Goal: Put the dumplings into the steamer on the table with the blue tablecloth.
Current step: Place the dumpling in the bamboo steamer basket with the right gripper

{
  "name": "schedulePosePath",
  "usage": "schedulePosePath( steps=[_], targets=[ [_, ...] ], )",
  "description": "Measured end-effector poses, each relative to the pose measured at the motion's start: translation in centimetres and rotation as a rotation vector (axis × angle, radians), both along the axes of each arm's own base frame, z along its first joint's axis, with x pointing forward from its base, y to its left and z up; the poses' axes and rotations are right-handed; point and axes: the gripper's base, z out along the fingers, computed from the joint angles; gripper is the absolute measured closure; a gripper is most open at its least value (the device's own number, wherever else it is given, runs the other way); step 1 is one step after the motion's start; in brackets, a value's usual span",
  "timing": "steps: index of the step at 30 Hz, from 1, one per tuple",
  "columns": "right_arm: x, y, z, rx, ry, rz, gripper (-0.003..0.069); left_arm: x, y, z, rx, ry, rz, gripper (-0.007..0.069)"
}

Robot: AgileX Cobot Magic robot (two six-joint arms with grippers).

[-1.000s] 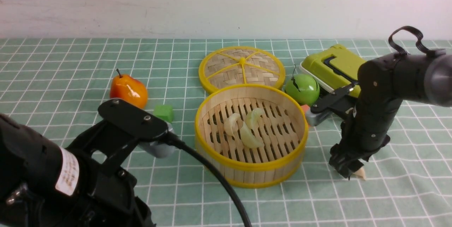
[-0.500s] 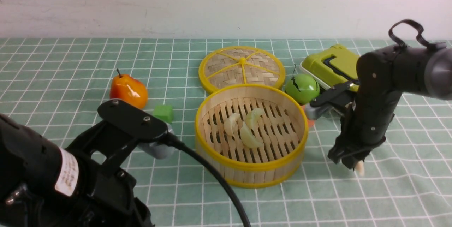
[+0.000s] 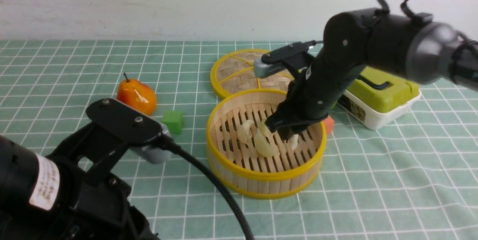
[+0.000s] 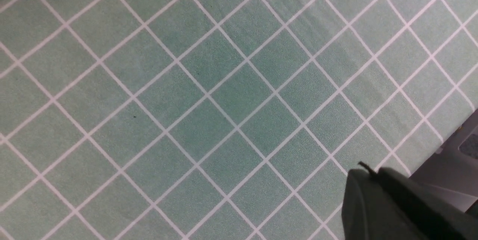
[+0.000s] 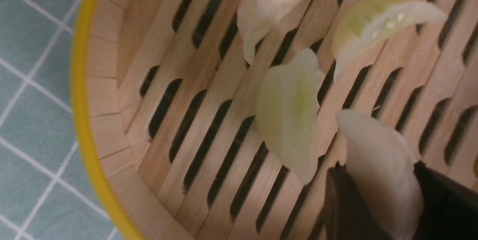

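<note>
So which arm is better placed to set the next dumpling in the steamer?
Right. Its claw grips a dumpling over the steamer floor, beside three others. The left arm sits away from the steamer, over bare tablecloth.

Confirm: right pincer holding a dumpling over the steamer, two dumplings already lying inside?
Wrong count: three dumplings already lie inside the steamer, not two; the right wrist view shows them. The right pincer is holding a fourth dumpling over it, as you said.
</note>
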Motion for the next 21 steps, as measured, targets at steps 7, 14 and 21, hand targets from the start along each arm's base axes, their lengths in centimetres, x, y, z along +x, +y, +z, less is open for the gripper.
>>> schedulePosePath(
  steps=[7, 14, 21],
  targets=[
    [0.9, 0.4, -2.7, 0.001, 0.032, -0.061, 0.0397, -0.9, 0.8, 1.0, -0.039, -0.041, 0.0, 0.0604],
    [-0.1, -0.1, 1.4, 0.016, 0.014, -0.065, 0.0274, -2.8, 2.8, 0.6, -0.095, -0.078, 0.026, 0.0601],
    [-5.4, -2.6, 10.7, 0.15, -0.186, -0.073, 0.0431, -6.8, 7.0, -0.9, -0.277, -0.192, 0.14, 0.06]
  ],
)
